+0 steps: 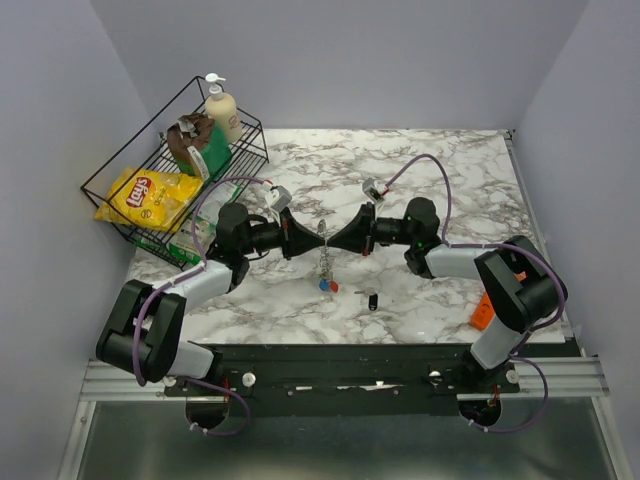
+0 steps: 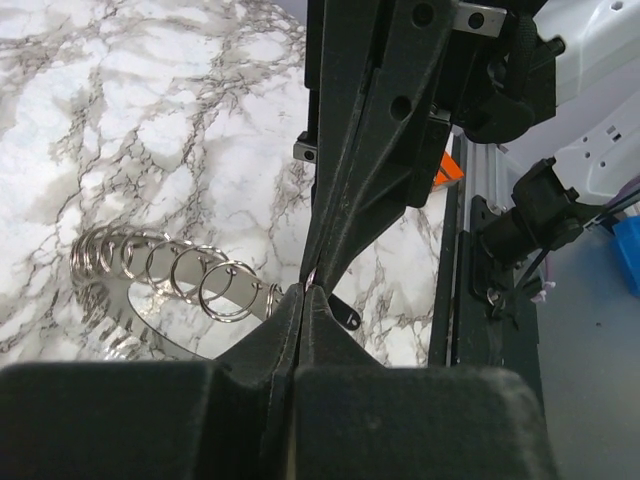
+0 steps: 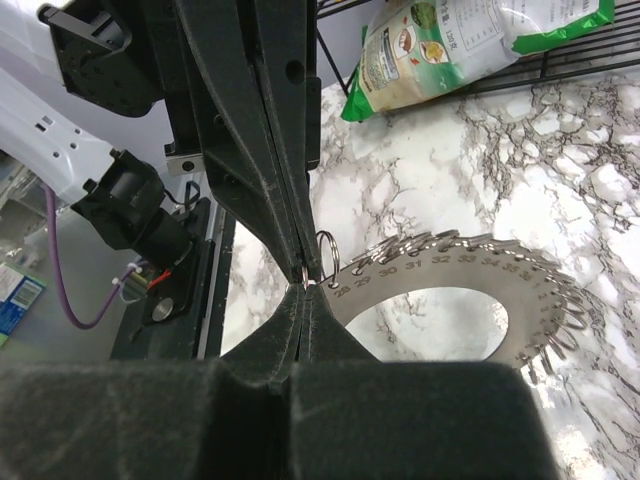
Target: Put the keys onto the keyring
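Observation:
The keyring is a flat silvery numbered hoop edged with small split rings; it hangs above the marble table at mid-table. My left gripper and right gripper meet tip to tip at its top, both shut on its rim. The left wrist view has the hoop left of my closed left gripper. In the right wrist view the hoop runs right from my closed right gripper. A blue key and a red key dangle at its bottom. A black key lies on the table.
A wire basket at the back left holds a yellow chips bag, a brown packet and a soap bottle. An orange flat piece lies by the right arm's base. White walls close in three sides.

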Available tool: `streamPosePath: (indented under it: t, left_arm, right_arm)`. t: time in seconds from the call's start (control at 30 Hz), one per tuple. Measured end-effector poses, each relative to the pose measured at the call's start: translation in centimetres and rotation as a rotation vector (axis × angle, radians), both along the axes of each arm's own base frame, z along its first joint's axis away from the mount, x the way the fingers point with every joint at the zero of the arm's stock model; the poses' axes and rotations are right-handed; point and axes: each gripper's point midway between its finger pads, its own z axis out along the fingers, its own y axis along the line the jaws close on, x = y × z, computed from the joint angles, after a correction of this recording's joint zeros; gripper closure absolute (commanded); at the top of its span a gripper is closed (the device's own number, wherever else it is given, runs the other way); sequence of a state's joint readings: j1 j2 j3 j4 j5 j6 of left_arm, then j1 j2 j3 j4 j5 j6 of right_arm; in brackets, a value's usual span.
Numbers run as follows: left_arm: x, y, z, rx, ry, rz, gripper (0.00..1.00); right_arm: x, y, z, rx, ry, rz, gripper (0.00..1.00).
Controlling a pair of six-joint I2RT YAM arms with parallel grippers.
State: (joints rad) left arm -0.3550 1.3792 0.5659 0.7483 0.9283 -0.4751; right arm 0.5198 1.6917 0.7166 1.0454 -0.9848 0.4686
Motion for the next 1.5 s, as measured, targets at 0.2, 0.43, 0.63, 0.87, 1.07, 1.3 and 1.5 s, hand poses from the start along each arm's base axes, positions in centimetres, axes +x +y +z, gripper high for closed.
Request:
streamPosePath:
  t: [0.2,0.43,0.63,0.87,1.07,1.3,1.5]
  left_arm:
    - [0.0,0.0,0.3,-0.005,-0.010,0.000,1.00]
    - [-0.3,0.6,0.7,0.033,-0.009,0.050,1.00]
    - [-0.7,0.2,1.3,0.090,-0.033,0.077,1.00]
    - [-1.5,-1.1,2.2,0.175,-0.086,0.069,1.00]
    - [-2.2,-1.5,2.8,0.226,-0.130,0.057,1.00]
    - [-2.6,-1.6,2.7,0.263,-0.140,0.050,1.00]
    - [-2.7,-1.5,2.3,0.283,-0.135,0.055,1.00]
  right_arm:
    - [0.1,-0.1,0.3,0.011,0.009,-0.002,0.88]
    - [-0.2,-1.0,1.8,0.033,-0.042,0.000,0.56]
    - [-0.3,-2.9,4.5,0.039,-0.170,-0.021,0.43]
    - [-0.8,-3.4,4.9,-0.051,-0.260,0.012,0.39]
    - [-1.0,-3.6,4.3,-0.123,-0.274,0.056,0.59]
    - [-1.5,-3.3,4.3,-0.147,-0.262,0.118,0.71]
    - [-2.3,-2.8,3.7,-0.158,-0.232,0.173,0.76]
